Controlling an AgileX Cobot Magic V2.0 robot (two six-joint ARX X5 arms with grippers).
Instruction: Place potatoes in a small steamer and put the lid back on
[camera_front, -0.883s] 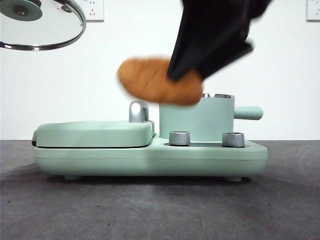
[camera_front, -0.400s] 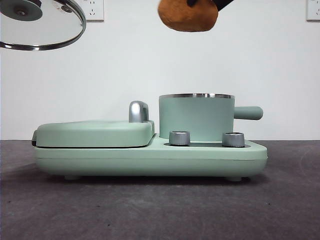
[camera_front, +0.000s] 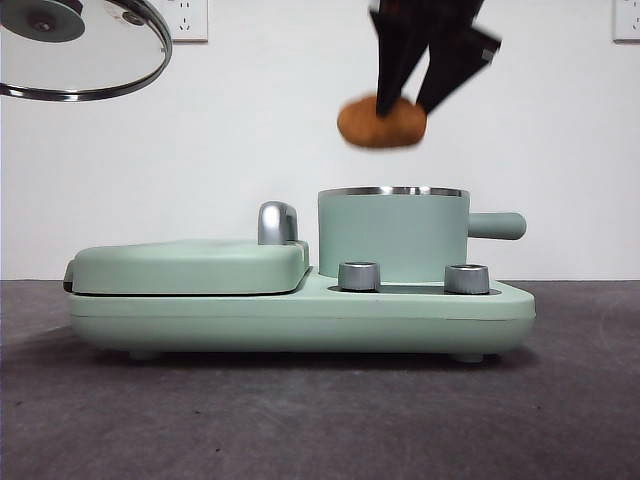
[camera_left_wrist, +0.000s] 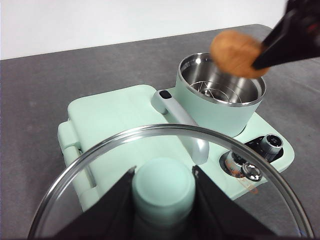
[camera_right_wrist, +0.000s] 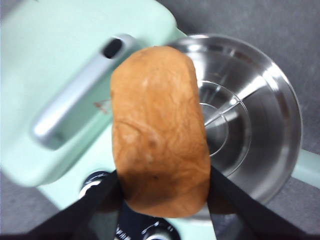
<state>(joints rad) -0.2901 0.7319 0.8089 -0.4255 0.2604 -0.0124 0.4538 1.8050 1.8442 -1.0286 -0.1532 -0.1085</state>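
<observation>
Potato (camera_front: 382, 122): pinched in right pincer (camera_front: 408, 100), now lower vs 0.5 s ago, hanging above open steamer (camera_front: 392, 235), not yet inside, drop judged next; lid (camera_left_wrist: 170, 150) held aloft, knob clamped by left pincer (camera_left_wrist: 163, 187).

The tabletop (camera_front: 580, 420) is a dark grey, matte, faintly mottled surface extending to a white wall at the rear. One item rests directly on it: a mint-green cooking appliance base (camera_front: 300, 325), long and low with rounded corners, supported on short feet. Tabletop surface is visible around the base in the left wrist view.
</observation>
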